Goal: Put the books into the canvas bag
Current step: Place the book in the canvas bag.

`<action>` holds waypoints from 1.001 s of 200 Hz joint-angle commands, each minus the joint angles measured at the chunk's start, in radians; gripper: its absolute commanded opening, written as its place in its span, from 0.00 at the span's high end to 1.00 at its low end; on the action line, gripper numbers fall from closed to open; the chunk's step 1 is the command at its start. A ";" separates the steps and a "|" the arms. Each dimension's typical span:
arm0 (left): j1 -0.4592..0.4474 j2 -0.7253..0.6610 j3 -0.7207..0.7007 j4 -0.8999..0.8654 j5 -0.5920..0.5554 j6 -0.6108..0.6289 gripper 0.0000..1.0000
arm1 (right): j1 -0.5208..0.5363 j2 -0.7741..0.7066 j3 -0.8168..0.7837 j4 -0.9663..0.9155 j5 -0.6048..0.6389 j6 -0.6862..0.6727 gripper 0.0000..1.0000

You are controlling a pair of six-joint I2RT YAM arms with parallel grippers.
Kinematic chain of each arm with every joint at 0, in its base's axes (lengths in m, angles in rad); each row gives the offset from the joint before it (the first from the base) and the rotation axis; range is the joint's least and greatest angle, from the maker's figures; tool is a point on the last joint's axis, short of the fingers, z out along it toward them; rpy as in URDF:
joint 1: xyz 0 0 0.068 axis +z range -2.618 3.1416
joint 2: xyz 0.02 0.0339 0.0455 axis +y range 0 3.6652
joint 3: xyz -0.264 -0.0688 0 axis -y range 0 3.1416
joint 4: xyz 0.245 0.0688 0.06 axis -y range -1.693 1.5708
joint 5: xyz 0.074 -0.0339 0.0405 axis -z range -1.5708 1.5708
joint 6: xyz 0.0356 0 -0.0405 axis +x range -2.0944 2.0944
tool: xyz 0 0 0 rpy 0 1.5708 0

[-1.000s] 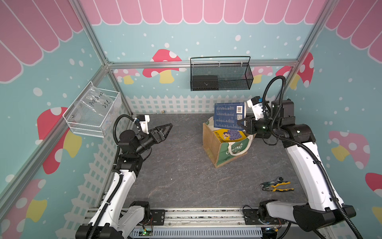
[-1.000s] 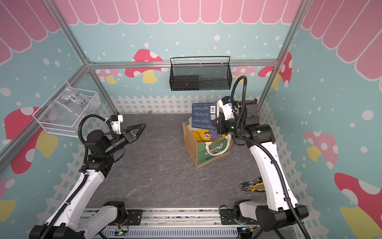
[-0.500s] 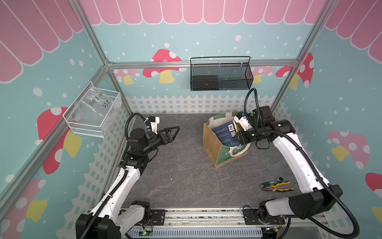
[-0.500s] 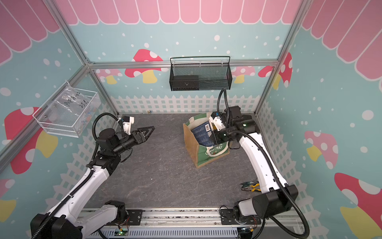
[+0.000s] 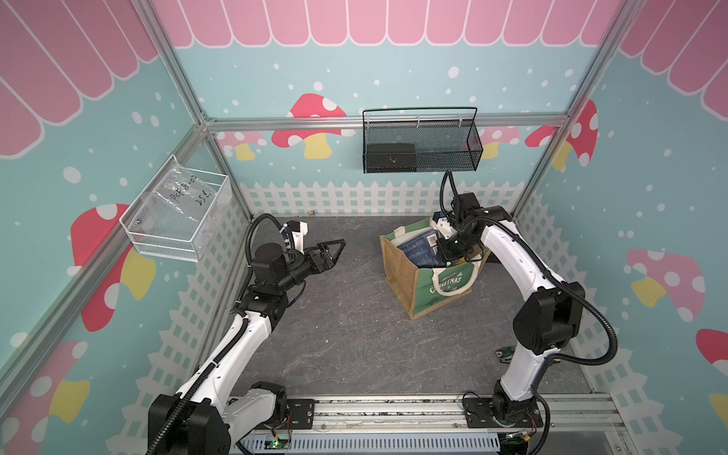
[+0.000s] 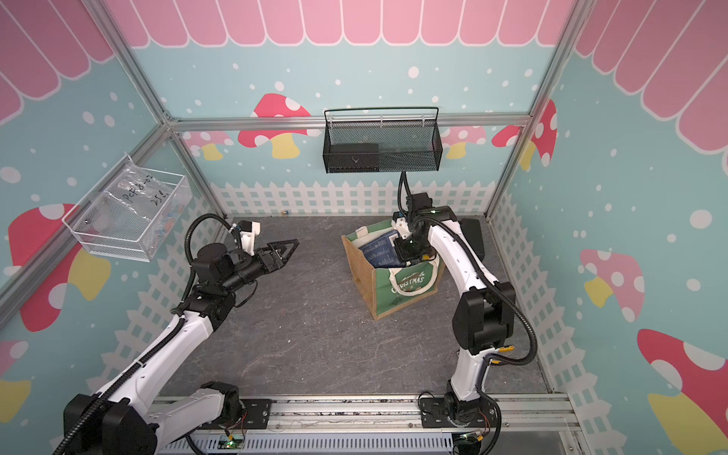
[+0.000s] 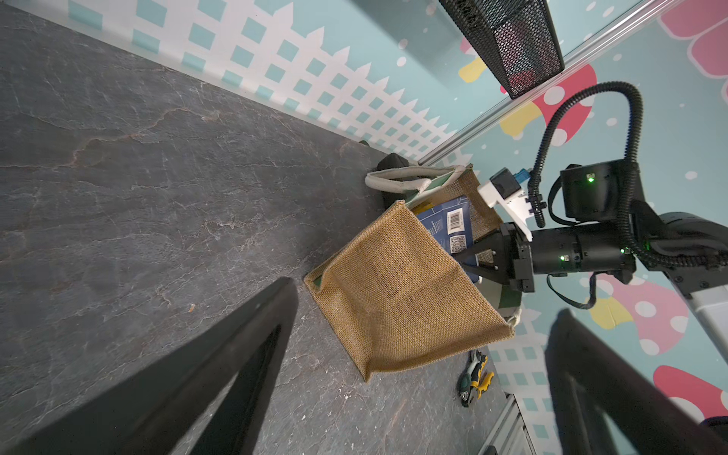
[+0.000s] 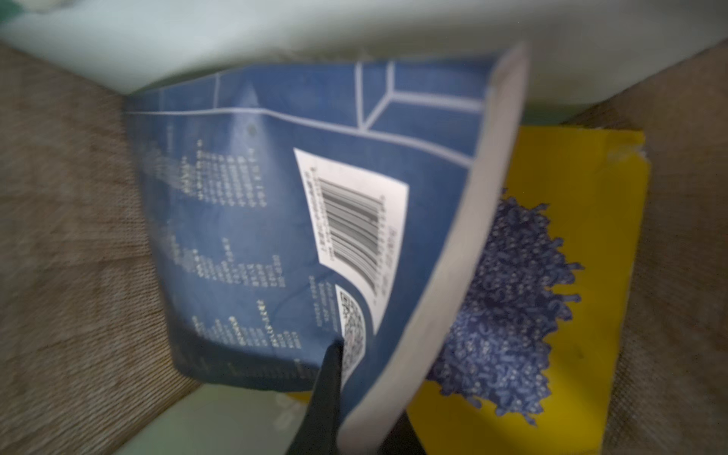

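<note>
The canvas bag (image 5: pixel 398 272) (image 6: pixel 409 289) stands upright at the back right of the table, green "Christmas" panel toward the front. My right gripper (image 5: pixel 449 252) (image 6: pixel 407 252) reaches down into its mouth, shut on a navy blue book (image 5: pixel 418 249) (image 6: pixel 379 252) that leans tilted inside. In the right wrist view the gripper (image 8: pixel 354 394) pinches the navy book (image 8: pixel 256 236) at its corner, above a yellow book (image 8: pixel 591 275) lying in the bag. My left gripper (image 5: pixel 335 250) (image 6: pixel 289 246) hovers open and empty over the table left of the bag (image 7: pixel 394 299).
A black mesh basket (image 5: pixel 421 145) hangs on the back wall above the bag. A white wire basket (image 5: pixel 177 220) hangs on the left wall. Yellow-handled pliers (image 7: pixel 474 380) lie on the table near the right arm's base. A dark object (image 6: pixel 472 236) sits behind the bag.
My right gripper has lowered the navy book from above the bag down into its mouth. My left arm has barely moved, its gripper still open.
</note>
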 commanded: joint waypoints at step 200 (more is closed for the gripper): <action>-0.138 0.178 0.123 -0.025 -0.037 0.048 0.01 | -0.327 -0.181 -0.042 0.245 0.418 0.049 0.17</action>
